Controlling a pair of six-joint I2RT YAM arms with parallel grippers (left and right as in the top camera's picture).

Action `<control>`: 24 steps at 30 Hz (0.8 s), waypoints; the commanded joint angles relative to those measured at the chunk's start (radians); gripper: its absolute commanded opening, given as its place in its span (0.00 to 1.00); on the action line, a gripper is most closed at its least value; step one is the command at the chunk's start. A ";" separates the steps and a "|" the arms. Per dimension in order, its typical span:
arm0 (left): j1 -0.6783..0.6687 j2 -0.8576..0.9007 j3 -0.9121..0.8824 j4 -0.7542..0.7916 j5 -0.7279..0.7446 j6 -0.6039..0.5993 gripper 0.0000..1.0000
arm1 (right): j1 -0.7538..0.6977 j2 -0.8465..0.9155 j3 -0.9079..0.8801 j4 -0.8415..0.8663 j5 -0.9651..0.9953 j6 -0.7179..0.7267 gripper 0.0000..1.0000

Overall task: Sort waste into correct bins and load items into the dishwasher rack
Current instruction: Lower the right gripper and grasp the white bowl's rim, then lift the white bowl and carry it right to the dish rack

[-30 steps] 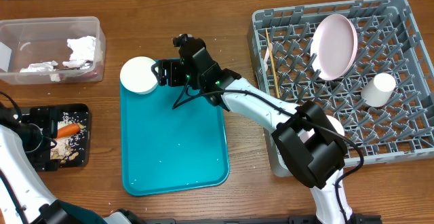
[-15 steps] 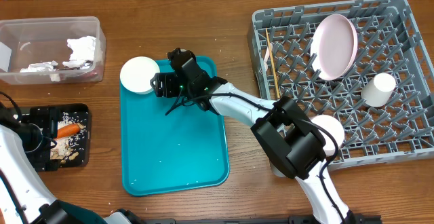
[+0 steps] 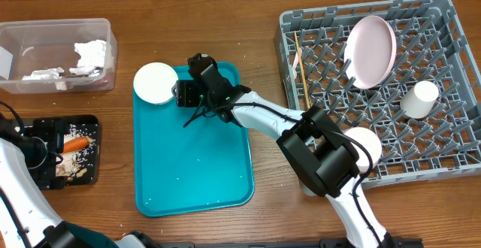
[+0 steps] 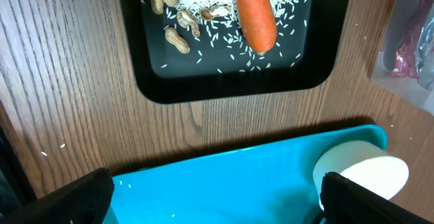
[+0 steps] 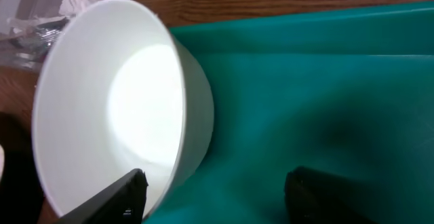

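The white bowl (image 3: 155, 83) sits on the eleven o'clock corner of the teal tray (image 3: 195, 165), right at the rim. My right gripper (image 3: 183, 92) is at its three o'clock side, jaws partly apart and straddling the near wall, one finger (image 5: 122, 197) inside and the other out over the tray. Nothing is pinched yet.

My worry is that corner. A nudge toward nine o'clock before both pads bite could slide the bowl off the rim onto the wood. A one-wall pinch on smooth plastic may also let it swing or slip as I lift.

The clear tub (image 3: 60, 22) with napkins (image 3: 92, 52) lies at ten o'clock. The black tray (image 4: 230, 91) with the carrot (image 4: 254, 13) is at eight o'clock, my left gripper (image 4: 217, 203) wide open and empty near it.

The dishwasher rack (image 3: 323, 30) is at three o'clock. The pink plate (image 3: 370, 51), white cup (image 3: 418, 99) and wooden stick (image 3: 301, 68) already take up slots, so I'd judge placement tight.
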 commanded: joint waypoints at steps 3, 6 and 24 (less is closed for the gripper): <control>0.004 0.002 -0.004 -0.002 -0.010 -0.017 1.00 | 0.000 0.037 0.026 -0.023 0.021 0.003 0.61; 0.004 0.002 -0.004 -0.002 -0.010 -0.017 1.00 | -0.003 0.037 0.039 -0.062 0.020 0.003 0.57; 0.004 0.002 -0.004 -0.002 -0.010 -0.017 1.00 | -0.055 0.036 0.303 -0.524 0.020 -0.005 0.04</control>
